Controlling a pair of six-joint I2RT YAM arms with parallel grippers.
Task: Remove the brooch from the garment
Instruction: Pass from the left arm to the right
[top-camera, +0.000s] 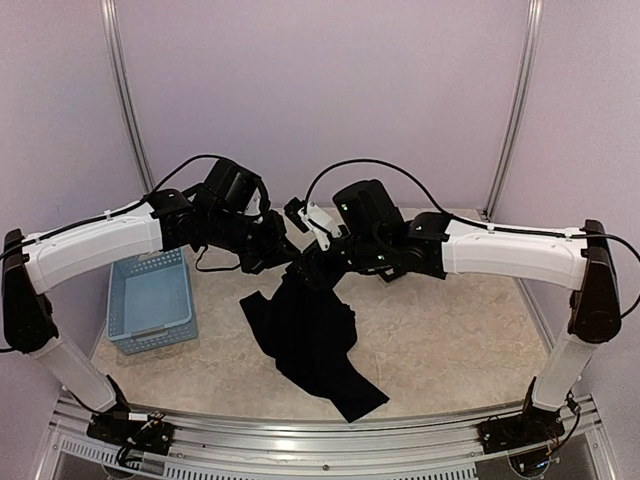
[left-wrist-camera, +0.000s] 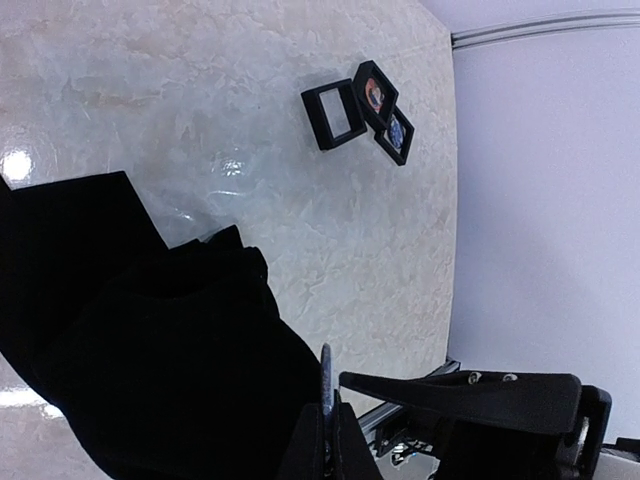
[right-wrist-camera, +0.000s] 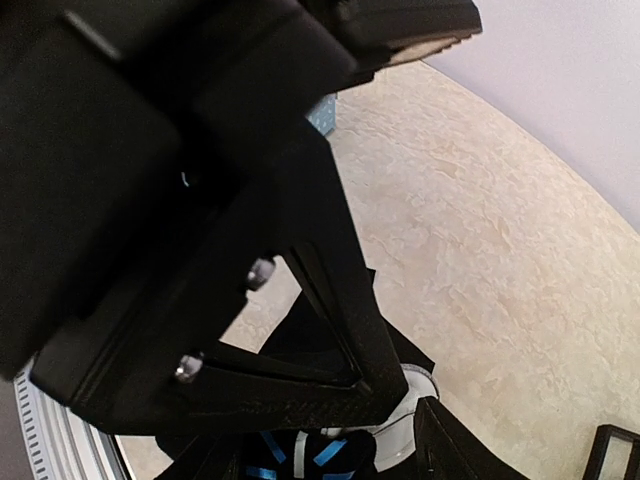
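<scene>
The black garment (top-camera: 310, 335) lies on the table with its top bunched and lifted where both arms meet. My left gripper (left-wrist-camera: 327, 425) is shut on the brooch (left-wrist-camera: 326, 375), seen edge-on as a thin bluish disc, and the garment (left-wrist-camera: 150, 350) hangs against it. In the right wrist view the brooch (right-wrist-camera: 330, 458) is round, dark with blue stripes and a white rim. It is in the gap of my right gripper (right-wrist-camera: 325, 465), whose fingers are closing around it. One right finger (left-wrist-camera: 450, 390) reaches towards the disc from the side. The left gripper's body hides most of that view.
A light-blue basket (top-camera: 150, 300) stands at the left of the table. Small black frames (left-wrist-camera: 360, 110), two holding round pieces, lie on the marble top at the far side. Purple walls enclose the table, and a metal rail (top-camera: 300, 440) runs along its near edge.
</scene>
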